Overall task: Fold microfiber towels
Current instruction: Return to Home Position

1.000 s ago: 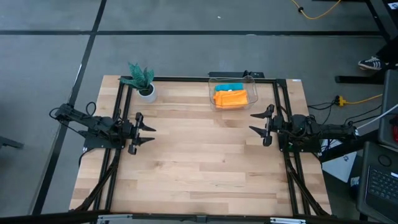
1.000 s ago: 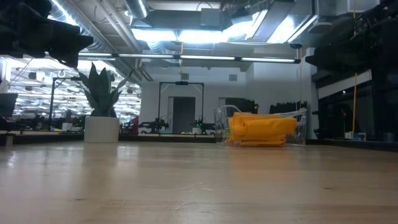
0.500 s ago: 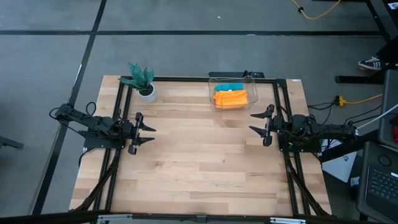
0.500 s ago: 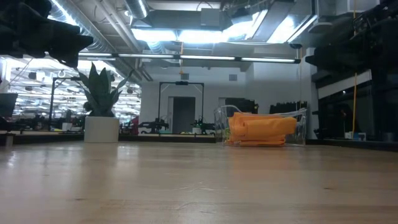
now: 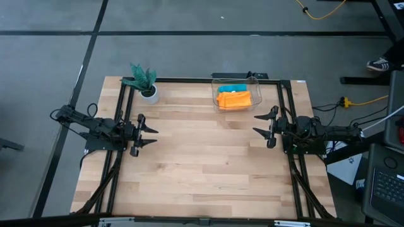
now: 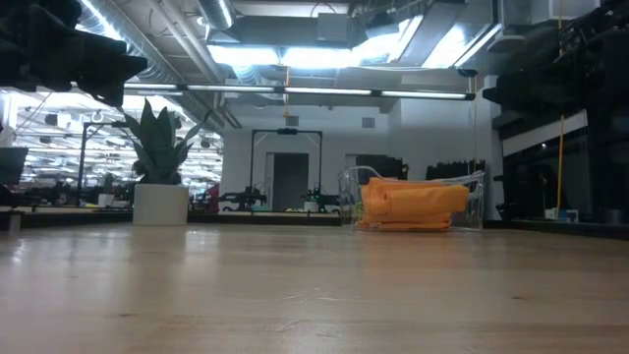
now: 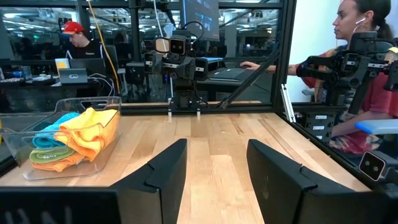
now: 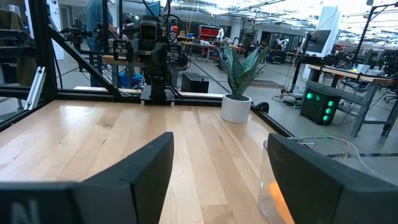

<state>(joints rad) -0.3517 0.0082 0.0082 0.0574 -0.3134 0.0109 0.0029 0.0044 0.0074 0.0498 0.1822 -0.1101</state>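
Note:
The microfiber towels (image 5: 234,98) lie piled in a clear plastic bin (image 5: 214,94) at the table's far edge, orange ones on top and a teal one (image 5: 235,87) behind; the left wrist view shows the orange (image 7: 87,129), teal (image 7: 46,138) and a green edge (image 7: 48,160). My left gripper (image 5: 149,132) hovers open at the table's left side, pointing level toward the right. My right gripper (image 5: 258,124) hovers open at the right side, pointing level toward the left. Both have nothing between their fingers.
A small green plant in a white pot (image 5: 148,93) stands at the far left. Bare wooden tabletop (image 5: 202,157) spreads between the two grippers. People sit at desks beyond the table (image 7: 367,56).

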